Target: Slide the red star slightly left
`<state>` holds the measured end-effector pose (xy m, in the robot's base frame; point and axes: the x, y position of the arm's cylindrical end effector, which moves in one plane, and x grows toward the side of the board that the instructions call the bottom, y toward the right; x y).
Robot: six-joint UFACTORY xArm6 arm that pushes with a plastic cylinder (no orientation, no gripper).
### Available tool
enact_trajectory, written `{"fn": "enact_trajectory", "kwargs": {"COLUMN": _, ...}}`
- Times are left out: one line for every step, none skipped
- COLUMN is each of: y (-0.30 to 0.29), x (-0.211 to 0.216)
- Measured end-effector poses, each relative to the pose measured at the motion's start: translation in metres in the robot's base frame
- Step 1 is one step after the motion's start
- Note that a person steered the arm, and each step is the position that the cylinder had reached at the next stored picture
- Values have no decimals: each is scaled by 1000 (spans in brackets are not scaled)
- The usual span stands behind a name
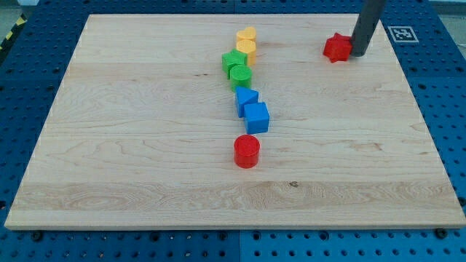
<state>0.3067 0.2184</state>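
Observation:
The red star [336, 48] lies near the view's top right on the wooden board [145, 160]. My tip [359, 52] stands right next to the star's right side, touching it or nearly so. The dark rod rises from there out of the view's top.
A column of blocks runs down the board's middle: two yellow blocks [247, 42], a green star [233, 60] and a green cylinder [241, 75], a blue block [246, 98] and a blue cube [256, 117], then a red cylinder [247, 151]. A tag marker [400, 33] sits off the board's top right.

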Motion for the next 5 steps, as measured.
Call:
{"fn": "enact_trajectory", "kwargs": {"y": -18, "x": 0}}
{"fn": "enact_trajectory", "kwargs": {"y": -49, "x": 0}}
{"fn": "enact_trajectory", "kwargs": {"y": -66, "x": -1}}
{"fn": "enact_trajectory", "kwargs": {"y": -66, "x": 17}}
{"fn": "enact_trajectory", "kwargs": {"y": -66, "x": 30}}
